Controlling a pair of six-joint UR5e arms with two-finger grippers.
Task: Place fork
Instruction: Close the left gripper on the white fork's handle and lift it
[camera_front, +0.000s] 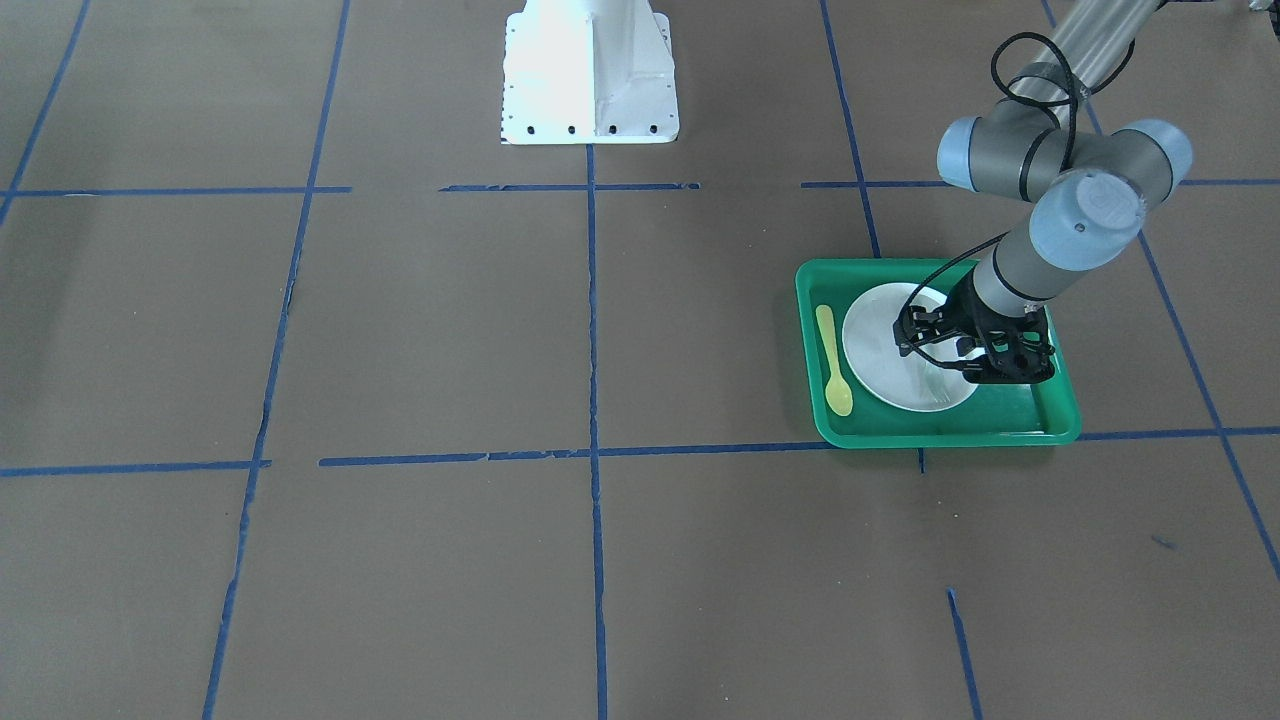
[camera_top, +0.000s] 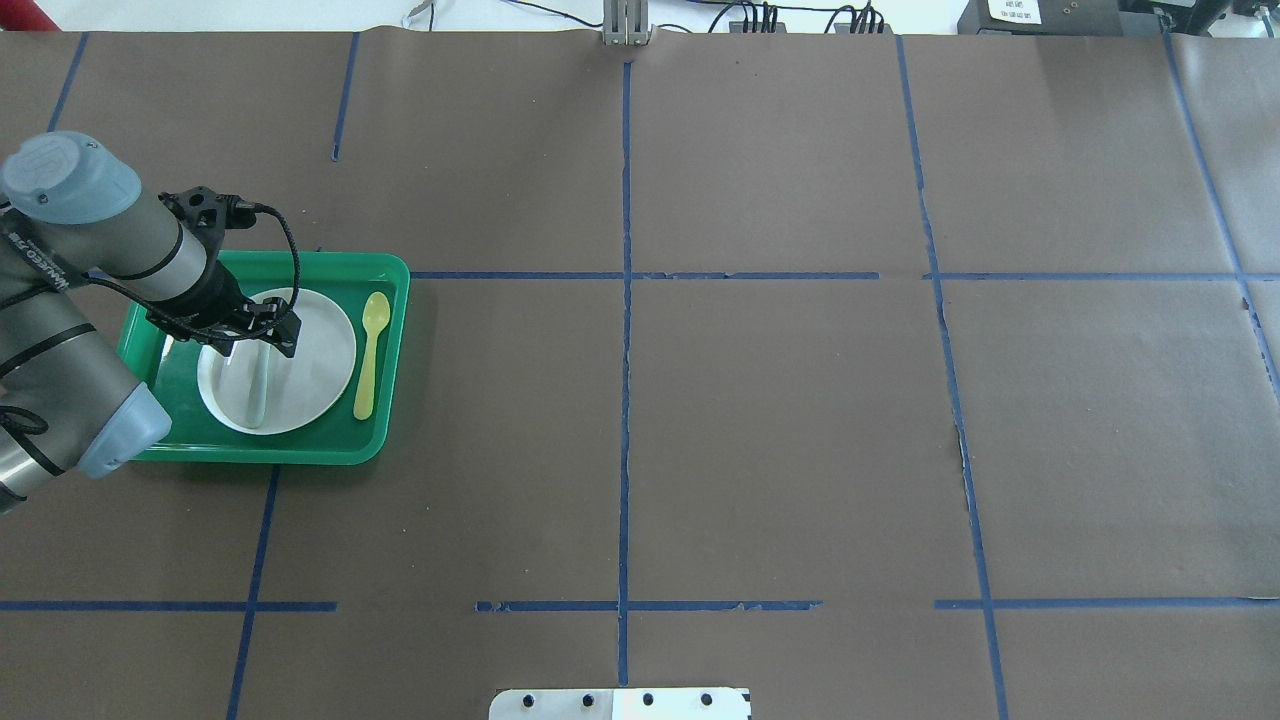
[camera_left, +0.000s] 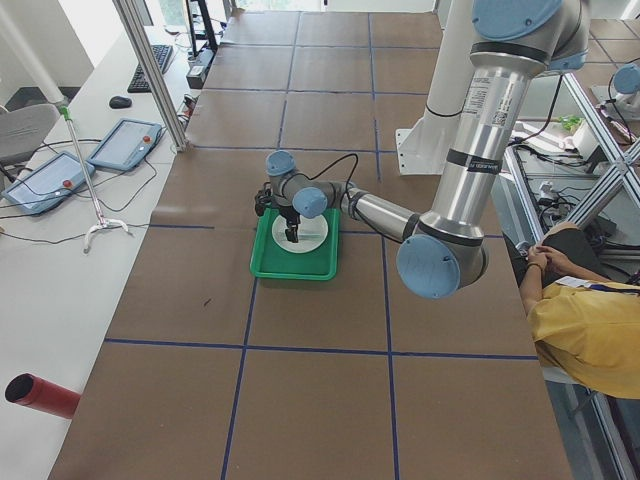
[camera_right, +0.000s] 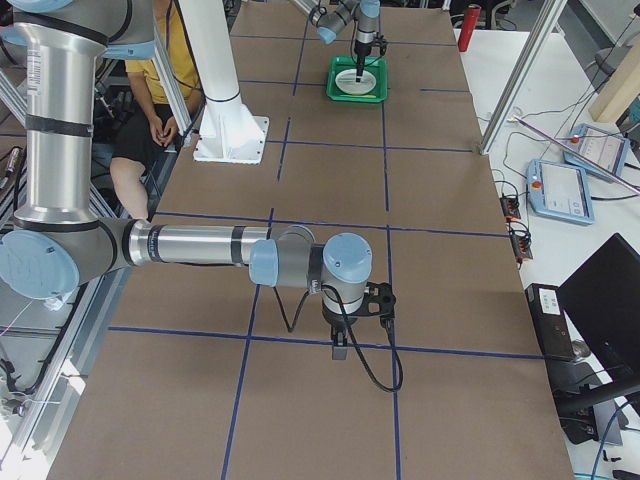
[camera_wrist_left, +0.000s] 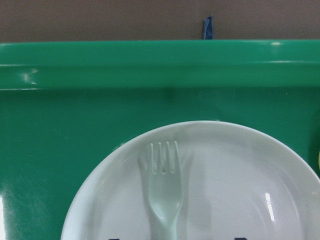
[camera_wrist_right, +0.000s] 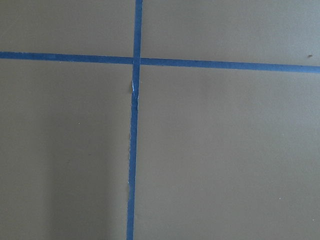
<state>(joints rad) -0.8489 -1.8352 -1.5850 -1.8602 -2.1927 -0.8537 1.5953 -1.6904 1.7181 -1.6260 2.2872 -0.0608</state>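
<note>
The pale whitish fork (camera_wrist_left: 162, 190) lies flat on the white plate (camera_wrist_left: 240, 175), tines toward the tray rim. In the overhead view the fork (camera_top: 257, 390) is a faint strip on the plate (camera_top: 320, 350), which sits in the green tray (camera_top: 300, 265). My left gripper (camera_top: 255, 342) hovers low over the plate, open, with its fingertips (camera_wrist_left: 114, 238) wide apart on either side of the fork's handle. The front view shows the same gripper (camera_front: 950, 360) over the plate (camera_front: 875, 340). My right gripper (camera_right: 340, 350) shows only in the exterior right view, above the table, so I cannot tell whether it is open or closed.
A yellow plastic spoon (camera_top: 370, 355) lies in the tray beside the plate, also in the front view (camera_front: 830, 355). The tray (camera_front: 1000, 425) sits on brown table paper with blue tape lines. A white post stands at the table's edge. The right wrist view shows only bare paper and tape.
</note>
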